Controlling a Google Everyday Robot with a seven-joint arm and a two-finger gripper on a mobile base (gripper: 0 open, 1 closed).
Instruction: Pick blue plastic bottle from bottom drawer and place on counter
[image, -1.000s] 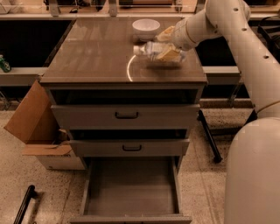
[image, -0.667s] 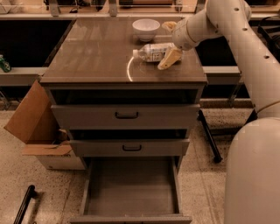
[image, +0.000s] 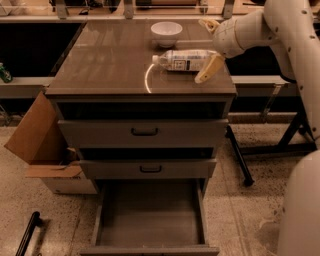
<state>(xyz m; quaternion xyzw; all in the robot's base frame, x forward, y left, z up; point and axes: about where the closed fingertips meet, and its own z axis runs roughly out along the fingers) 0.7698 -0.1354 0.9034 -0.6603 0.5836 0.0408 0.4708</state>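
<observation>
I see the counter (image: 105, 55) stretching left of and beneath my gripper (image: 209, 46), which hangs over its right rear part. Far below the gripper and to its left, the bottom drawer (image: 150, 215) stands pulled out under 2 shallower drawers (image: 145, 132). A white bowl (image: 166, 31) sits left of the gripper, toward the back. The blue plastic bottle (image: 182, 60) lies on its side on the counter, cap pointing away from the gripper, base beside the 2 spread fingers (image: 211, 67). The grip is released.
</observation>
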